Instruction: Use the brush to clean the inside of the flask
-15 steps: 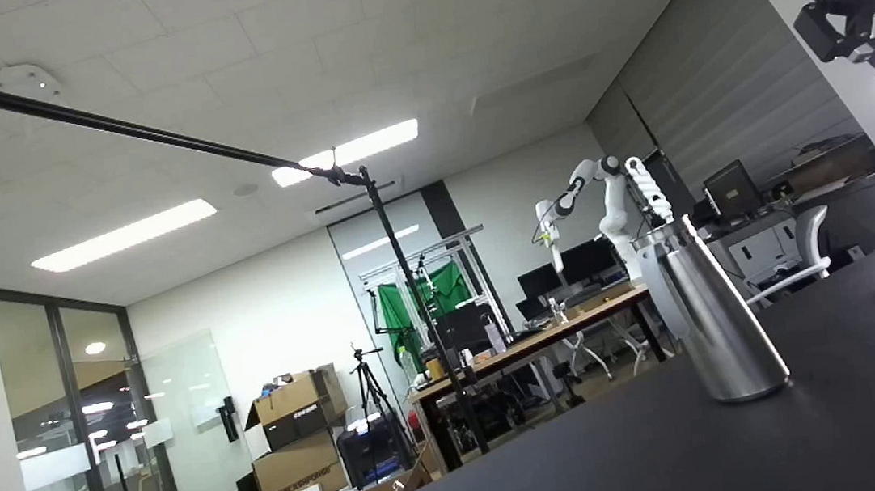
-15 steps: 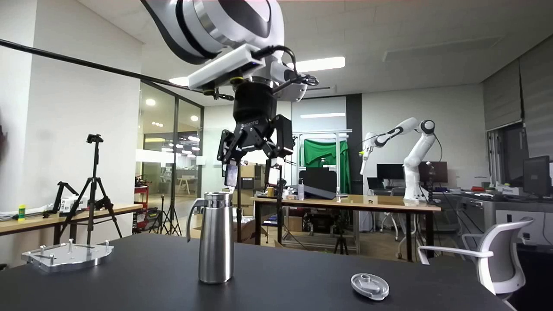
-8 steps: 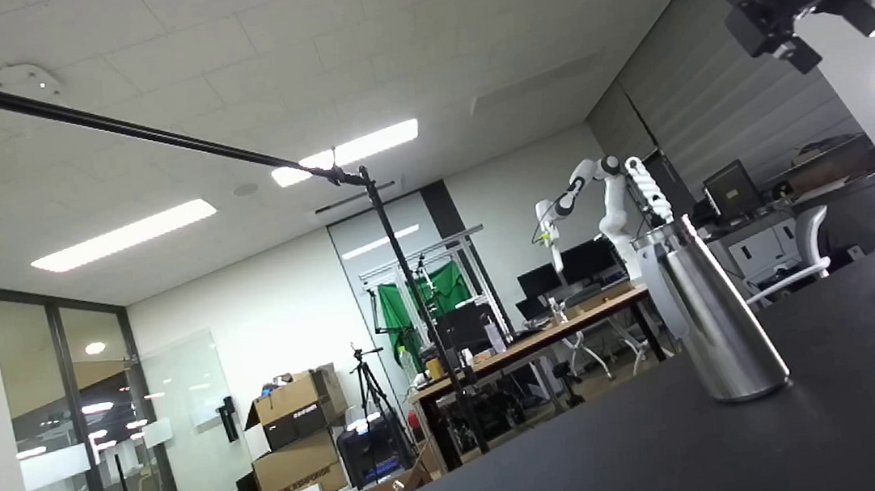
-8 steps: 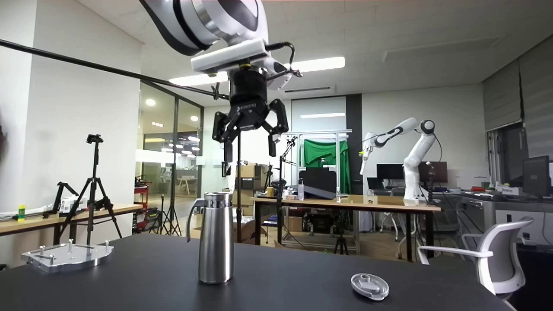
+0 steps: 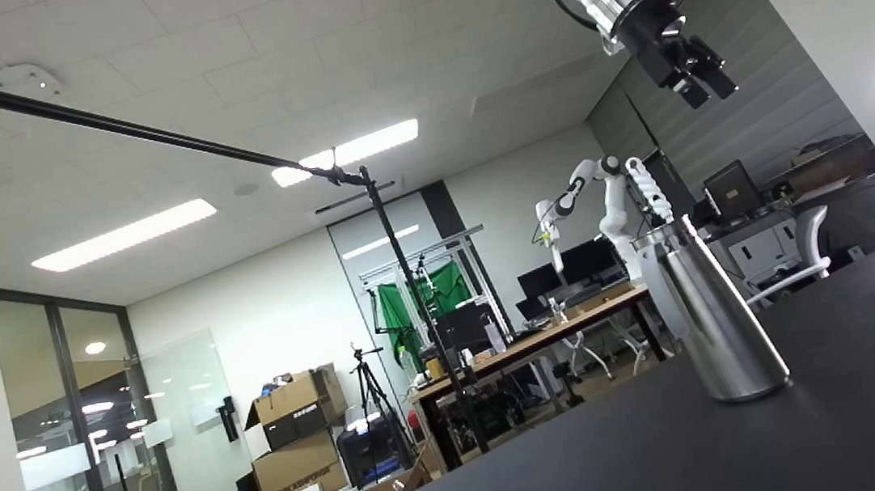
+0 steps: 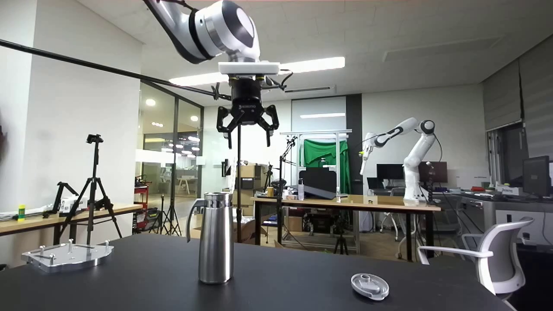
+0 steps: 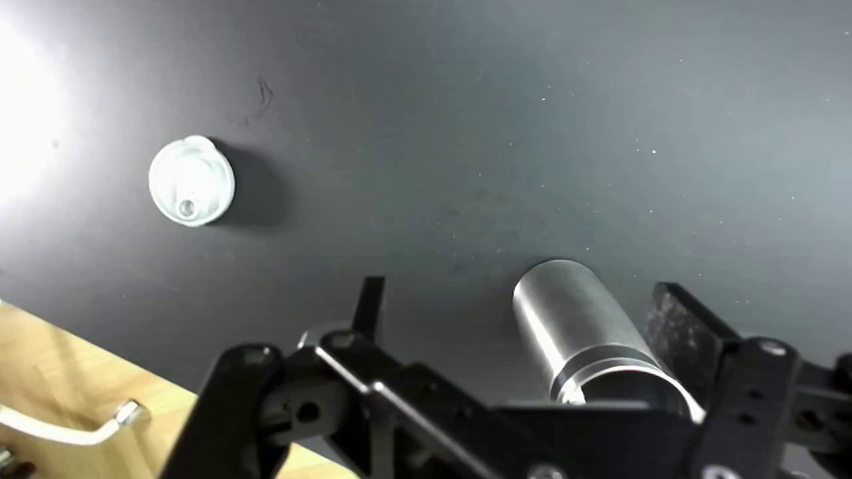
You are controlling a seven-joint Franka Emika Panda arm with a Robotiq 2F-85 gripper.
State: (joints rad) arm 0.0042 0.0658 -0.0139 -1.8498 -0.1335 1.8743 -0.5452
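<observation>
The flask (image 6: 216, 246) is a steel jug with a grey handle. It stands upright on the black table, and it also shows in an exterior view (image 5: 728, 337). In the wrist view the flask (image 7: 566, 309) has its mouth open, partly hidden by the gripper, and a dark inside. My gripper (image 6: 249, 146) is open and empty, pointing down. It is high above the table in both exterior views (image 5: 709, 92). In the wrist view the flask appears between the fingers (image 7: 512, 289), nearer the right one, but well below them. A white brush stands up out of the flask's mouth in the exterior views.
A round grey lid (image 6: 370, 287) lies on the table, apart from the flask; it also shows in the wrist view (image 7: 192, 181). A silver plate with bolts (image 6: 69, 258) sits at the table's left. A wooden surface with a white hose (image 7: 60, 434) is beyond the table edge.
My open gripper has moved left in an exterior view and farther from the camera in the opposite one, turning more squarely downward. The flask and lid have not moved.
</observation>
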